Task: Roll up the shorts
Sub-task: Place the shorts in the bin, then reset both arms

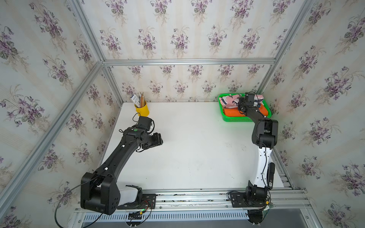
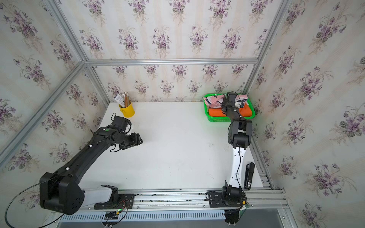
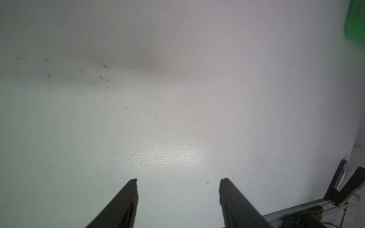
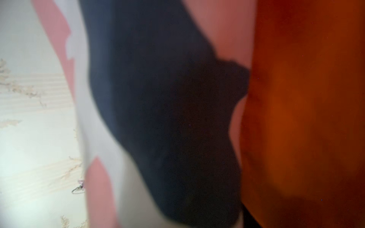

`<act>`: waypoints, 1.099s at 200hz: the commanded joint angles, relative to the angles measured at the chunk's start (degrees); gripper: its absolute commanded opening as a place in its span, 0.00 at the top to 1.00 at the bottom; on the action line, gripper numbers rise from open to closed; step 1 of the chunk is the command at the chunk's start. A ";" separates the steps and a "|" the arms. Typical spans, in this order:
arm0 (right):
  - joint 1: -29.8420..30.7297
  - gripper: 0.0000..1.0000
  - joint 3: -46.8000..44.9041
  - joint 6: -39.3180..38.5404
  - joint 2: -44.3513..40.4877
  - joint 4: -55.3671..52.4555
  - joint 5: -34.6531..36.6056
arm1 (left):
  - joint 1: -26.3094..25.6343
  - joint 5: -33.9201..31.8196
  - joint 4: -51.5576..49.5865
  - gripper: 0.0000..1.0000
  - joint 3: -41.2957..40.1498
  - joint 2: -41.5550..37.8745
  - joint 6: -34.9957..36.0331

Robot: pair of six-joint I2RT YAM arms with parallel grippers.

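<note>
pink whale shorts (image 1: 230, 101) and orange shorts (image 1: 234, 113) are seen bundled in the green basket (image 1: 235, 119), so it's judged nearly done. left gripper (image 3: 179, 180) is held open, empty; whether right gripper (image 1: 242, 106) is open can't be told.

The shorts (image 1: 230, 102) are cloth, the basket (image 1: 234, 119) plastic.

Two black arms (image 1: 118, 156) with white segments, looped black cables, one green dot (image 1: 135, 129)

left gripper (image 3: 179, 179) spread wide, scuffed white table (image 3: 158, 98) beneath, green basket (image 3: 356, 19) corner
</note>
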 commanded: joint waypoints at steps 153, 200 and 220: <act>4.02 0.18 -46.91 -56.20 -46.98 -3.06 22.75 | 1.53 -56.24 18.03 0.01 -7.93 -1.03 2.69; 6.81 0.19 -76.82 -75.15 -57.76 30.01 19.15 | 3.80 -52.98 43.28 0.01 -15.48 5.84 19.15; 6.81 0.20 -84.65 -78.37 -57.62 43.79 12.17 | 5.88 -41.88 59.63 0.01 -22.07 7.63 23.40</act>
